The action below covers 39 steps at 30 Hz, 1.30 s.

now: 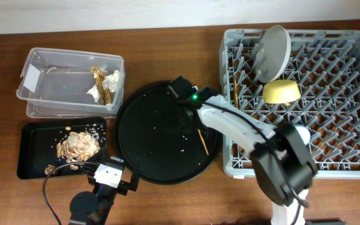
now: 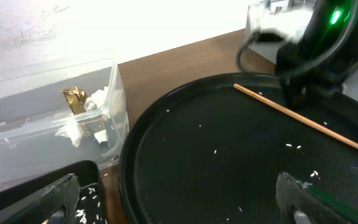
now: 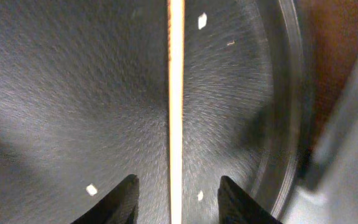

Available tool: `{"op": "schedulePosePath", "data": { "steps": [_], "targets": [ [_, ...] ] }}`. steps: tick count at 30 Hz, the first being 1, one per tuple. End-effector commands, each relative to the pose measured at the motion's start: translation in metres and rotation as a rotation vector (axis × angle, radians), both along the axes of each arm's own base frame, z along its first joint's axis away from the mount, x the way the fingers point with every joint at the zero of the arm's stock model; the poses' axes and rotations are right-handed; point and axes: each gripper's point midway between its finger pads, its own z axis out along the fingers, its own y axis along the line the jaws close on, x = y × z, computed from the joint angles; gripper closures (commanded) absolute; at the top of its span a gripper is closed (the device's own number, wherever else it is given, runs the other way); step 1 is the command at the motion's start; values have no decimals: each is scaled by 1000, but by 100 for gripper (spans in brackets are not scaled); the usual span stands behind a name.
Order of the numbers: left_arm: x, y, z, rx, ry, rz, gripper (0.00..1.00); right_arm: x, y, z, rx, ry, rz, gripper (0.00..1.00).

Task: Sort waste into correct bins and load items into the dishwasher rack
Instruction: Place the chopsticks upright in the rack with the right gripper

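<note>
One wooden chopstick (image 1: 202, 142) lies on the large round black tray (image 1: 149, 147); it also shows in the left wrist view (image 2: 303, 119) and the right wrist view (image 3: 176, 93). My right gripper (image 1: 183, 100) (image 3: 179, 199) is open, low over the tray, with a finger on each side of this chopstick. A second chopstick (image 1: 236, 94), the pale grey plate (image 1: 274, 44) and the yellow bowl (image 1: 281, 92) sit in the grey dishwasher rack (image 1: 349, 94). My left gripper (image 1: 112, 176) (image 2: 179, 205) is open and empty at the tray's front left edge. A white cup is partly in view in the rack, beside my right arm.
The clear tub (image 1: 55, 78) at the back left holds white tissue (image 1: 111, 80) and the gold-brown wrapper (image 1: 99, 80). The shallow black tray (image 1: 30, 150) holds brownish food scraps (image 1: 77, 147). White crumbs dot the round tray. My right arm stretches across the rack's front left.
</note>
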Motion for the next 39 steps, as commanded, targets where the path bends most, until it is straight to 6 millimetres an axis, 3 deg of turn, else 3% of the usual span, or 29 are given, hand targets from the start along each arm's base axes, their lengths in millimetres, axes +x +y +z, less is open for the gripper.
{"op": "schedulePosePath", "data": {
  "steps": [1, 6, 8, 12, 14, 16, 17, 19, 23, 24, 25, 26, 27, 28, 30, 32, 34, 35, 36, 37, 39],
  "targets": [
    [1, 3, -2, 13, -4, 11, 1, -2, -10, -33, -50, 71, 3, 68],
    [1, 3, -2, 13, -4, 10, 1, -18, 0, -39, 60, 184, 47, 96],
    [1, 3, -2, 13, -4, 10, 1, -26, 0, -23, 78, 204, 49, 96],
    [1, 3, -2, 13, -4, 11, 1, -12, -4, 83, 194, -12, 45, 96],
    [1, 3, -2, 13, -4, 11, 1, 5, -49, 151, 198, -218, -49, 96],
    [1, 3, -2, 13, -4, 11, 1, 22, -105, 182, 143, -347, -187, 96],
    [1, 3, -2, 13, -4, 11, 1, 33, -133, 179, 127, -356, -262, 96],
    [1, 3, -2, 13, -4, 10, 1, 44, -151, 155, 121, -303, -317, 96],
    [1, 3, -2, 13, -4, 11, 1, 58, -136, 80, 156, -121, -348, 96],
    [1, 3, -2, 13, -4, 11, 1, 57, -135, 72, 161, -101, -362, 91],
    [1, 3, -2, 13, -4, 11, 1, 57, -132, 73, 168, -99, -357, 79],
    [1, 3, -2, 13, -4, 11, 1, 55, -127, 88, 192, -118, -344, 66],
    [1, 3, -2, 13, -4, 11, 1, 51, -125, 112, 210, -160, -330, 62],
    [1, 3, -2, 13, -4, 11, 1, 39, -119, 161, 251, -255, -289, 59],
    [1, 3, -2, 13, -4, 11, 1, 11, -111, 220, 302, -379, -214, 54],
    [1, 3, -2, 13, -4, 11, 1, -48, -106, 282, 378, -499, -133, 50],
    [1, 3, -2, 13, -4, 11, 1, -102, -113, 309, 417, -543, -82, 44],
    [1, 3, -2, 13, -4, 10, 1, -117, -117, 314, 426, -553, -73, 39],
    [1, 3, -2, 13, -4, 11, 1, -136, -126, 319, 432, -565, -70, 30],
    [1, 3, -2, 13, -4, 11, 1, -156, -135, 325, 444, -586, -69, 1],
    [1, 3, -2, 13, -4, 11, 1, -174, -143, 331, 462, -618, -68, 1]
  ]
}}
